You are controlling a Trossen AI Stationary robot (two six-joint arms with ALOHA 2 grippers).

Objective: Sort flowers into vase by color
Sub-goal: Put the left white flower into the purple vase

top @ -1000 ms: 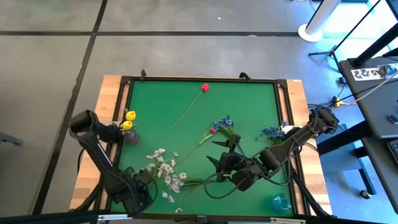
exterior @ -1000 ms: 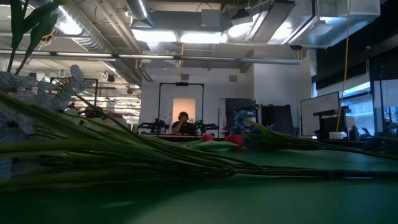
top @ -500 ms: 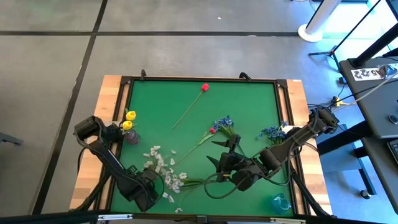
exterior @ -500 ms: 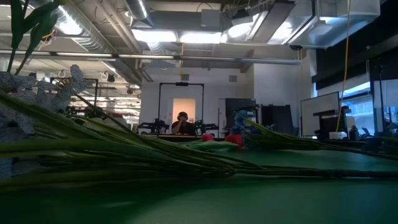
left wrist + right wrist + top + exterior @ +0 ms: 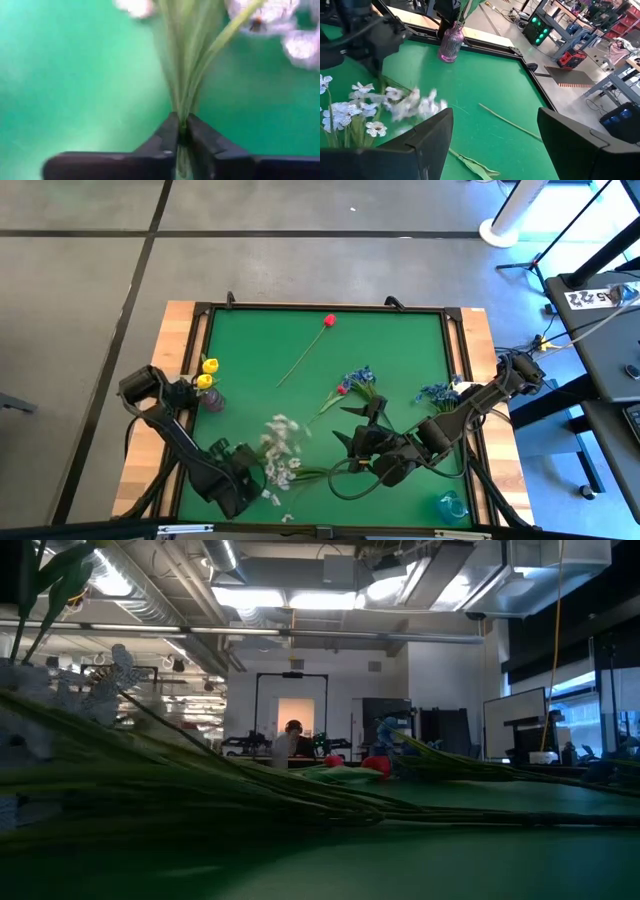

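White spray stems [image 5: 186, 75], pinched in left tool [image 5: 182, 131]

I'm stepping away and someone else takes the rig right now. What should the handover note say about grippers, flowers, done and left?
Left gripper: shut on the stems of a white blossom spray, near the mat's front-left.
Right gripper: open, holding nothing, high over the green mat right of centre.
Done: yellow tulips stand in the pink vase at the left edge.
Left: the white sprays; one red tulip lying near the back; another red tulip and a blue spray mid-mat; a second blue spray at the right; the blue vase at the front-right corner.
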